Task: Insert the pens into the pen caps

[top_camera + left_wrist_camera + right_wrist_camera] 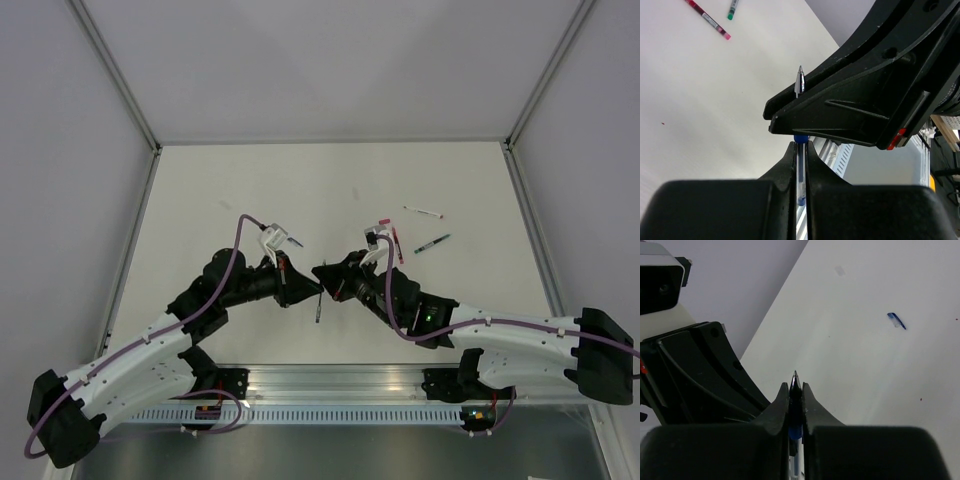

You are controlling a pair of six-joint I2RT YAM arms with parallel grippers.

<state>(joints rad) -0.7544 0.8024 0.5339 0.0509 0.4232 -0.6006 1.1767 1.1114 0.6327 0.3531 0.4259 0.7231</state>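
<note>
Right now both arms are meeting over the near middle of the worktop [250, 190], and they are sharing one blue pen [800, 172] between them. The left fingers [791, 156] are pinching the barrel, closed tight on it, with the blue body showing in the narrow slit between them. The right fingers [785, 401] are clamping that same blue pen a little further along, toward its writing end, and they are closed around it too. From the left wrist, the pen's metal tip is poking out bare past the far side of the right fingers. From the right wrist, the point is peeking out just beyond their ends. From above, the other end of the blue pen [318, 305] is sticking out below the spot where the two sets of fingers are meeting, pointing back toward the arms' bases.

A small blue cap [896, 320] is lying flat on the worktop, out ahead of the blue pen's tip and off to one side, well apart from it.

Three more pens are lying beyond the blue pen and to its right, all well apart from it. The red pen [397, 244] is lying closest, the dark green pen [432, 243] further right, and the white pen with red ends [423, 212] furthest back.
</note>
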